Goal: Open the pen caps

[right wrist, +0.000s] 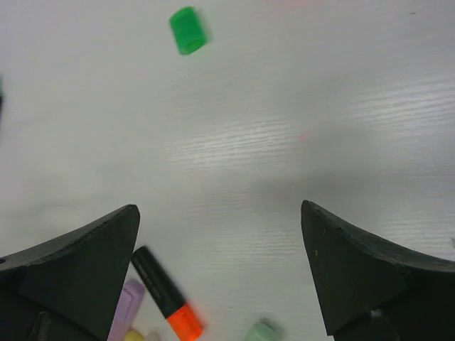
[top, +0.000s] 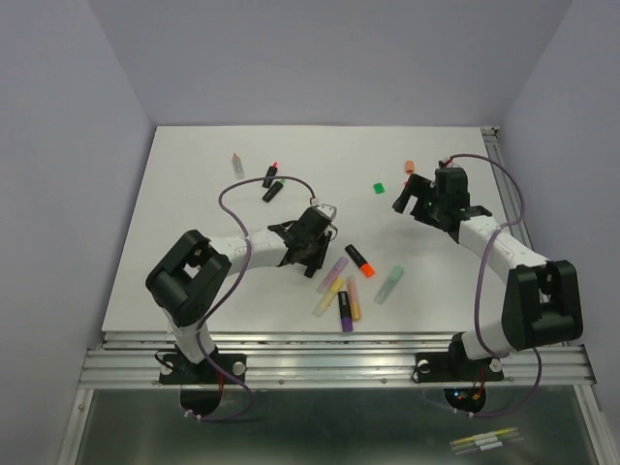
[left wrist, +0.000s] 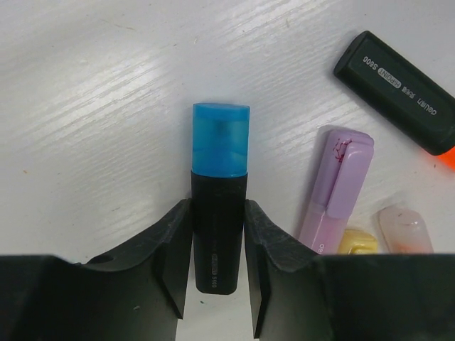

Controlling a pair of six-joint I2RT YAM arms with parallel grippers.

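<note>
Inspector: State of the left gripper point(left wrist: 219, 249)?
Officer: Jaws pinch the black barrel of a pen point(left wrist: 217, 241). Its blue cap point(left wrist: 221, 138) is on, pointing away from them.
Inspector: And the right gripper point(right wrist: 220, 270)?
Officer: Jaws spread wide, holding nothing. Farther out, a loose green cap point(right wrist: 187, 30) lies on the white surface point(right wrist: 298, 106).

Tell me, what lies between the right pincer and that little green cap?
Nothing: only bare white table separates the open right pincer from the green cap, as the right wrist view shows.
</note>
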